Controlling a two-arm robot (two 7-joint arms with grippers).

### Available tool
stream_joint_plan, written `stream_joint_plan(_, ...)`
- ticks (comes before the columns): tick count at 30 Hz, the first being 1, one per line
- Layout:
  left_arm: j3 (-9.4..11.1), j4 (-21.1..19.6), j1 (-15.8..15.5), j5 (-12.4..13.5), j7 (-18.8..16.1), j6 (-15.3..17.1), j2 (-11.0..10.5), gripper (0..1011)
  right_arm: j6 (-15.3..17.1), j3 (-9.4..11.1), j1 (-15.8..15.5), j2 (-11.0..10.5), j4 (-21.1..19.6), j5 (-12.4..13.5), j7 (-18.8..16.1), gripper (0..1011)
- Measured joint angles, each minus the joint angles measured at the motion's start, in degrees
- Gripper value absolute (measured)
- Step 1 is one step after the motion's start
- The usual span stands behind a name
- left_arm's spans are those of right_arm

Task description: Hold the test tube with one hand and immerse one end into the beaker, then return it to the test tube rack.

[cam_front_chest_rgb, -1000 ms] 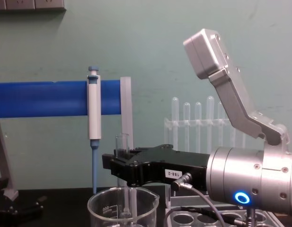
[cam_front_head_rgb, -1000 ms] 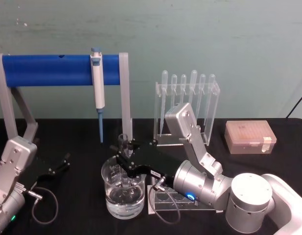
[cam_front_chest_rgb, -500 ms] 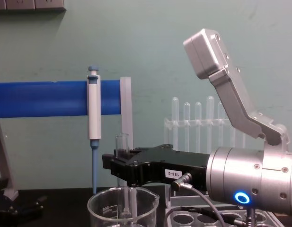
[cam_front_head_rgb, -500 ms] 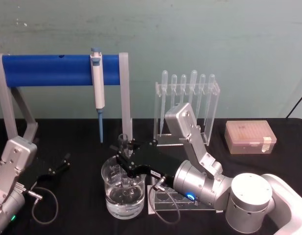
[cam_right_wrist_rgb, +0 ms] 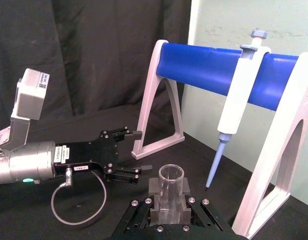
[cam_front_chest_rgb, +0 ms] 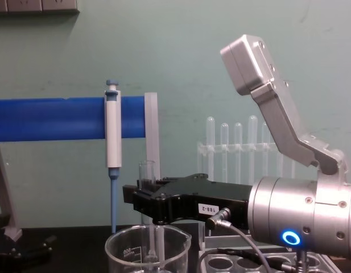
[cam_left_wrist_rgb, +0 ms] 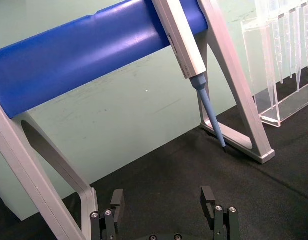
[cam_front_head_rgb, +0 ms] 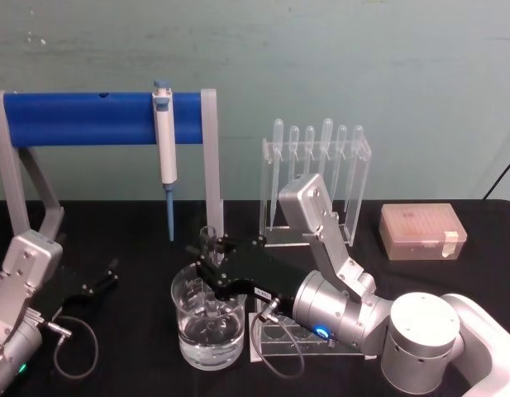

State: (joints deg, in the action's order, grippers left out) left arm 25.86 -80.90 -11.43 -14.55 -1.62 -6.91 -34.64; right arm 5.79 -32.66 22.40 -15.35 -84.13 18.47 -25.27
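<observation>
chest view: my right claw [cam_front_chest_rgb: 144, 196] pinches the test tube [cam_front_chest_rgb: 147, 172] into the beaker [cam_front_chest_rgb: 119, 250] below; drift could crack it. left claw [cam_left_wrist_rgb: 162, 194] idles apart, spread.

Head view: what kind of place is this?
Probably a laboratory bench: a pipettor on a stand, pipettes in a rack, the right gripper holding a test tube in a beaker; left gripper idle at left.

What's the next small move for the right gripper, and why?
Probably lift straight up. The right gripper holds the test tube upright with its lower end down inside the beaker, and the rack stands just beside it, so a vertical lift clears the rim first. The left gripper lies open, aside.
</observation>
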Motion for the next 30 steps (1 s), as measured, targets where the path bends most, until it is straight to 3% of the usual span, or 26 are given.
stream_joint_plan(30, 0.0, 0.0, 0.0, 0.0, 0.0, 0.0, 0.0, 1000, 0.0, 0.0, 0.0, 0.0, 0.0, 0.0, 0.0, 225)
